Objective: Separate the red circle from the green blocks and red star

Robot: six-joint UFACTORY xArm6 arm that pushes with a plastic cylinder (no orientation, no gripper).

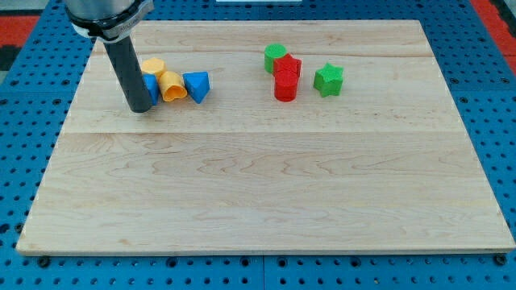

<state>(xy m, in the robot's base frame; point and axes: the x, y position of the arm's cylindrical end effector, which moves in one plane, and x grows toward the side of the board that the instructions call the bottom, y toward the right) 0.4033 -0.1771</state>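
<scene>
A pale wooden bench [266, 185] fills most of the view, lying on a blue pegboard surface [24, 121]. A straight dark rod comes down from the view's top left, and my tip [140, 109] rests on the bench at the left end of a small cluster of blocks. There is no pincer on this arm, only the rod, so nothing is held. Just to the right of my tip, partly hidden behind the rod, sits a blue block [151, 87] whose shape cannot be made out. Touching it are two yellow blocks, one [153, 66] toward the view's top and one [172, 85] lower, and beside the lower one is a blue triangular block [197, 85]. Well apart from these, toward the view's upper right, is the second cluster. The red circle [285, 88], a short cylinder, stands at the bottom of that group, touching the red star [288, 68] directly above it. A green block [275, 57] touches the red star on its upper left. A green star-shaped block [328, 79] sits near the red circle on the right, with a small gap between them. My tip is well apart from the red circle.
</scene>
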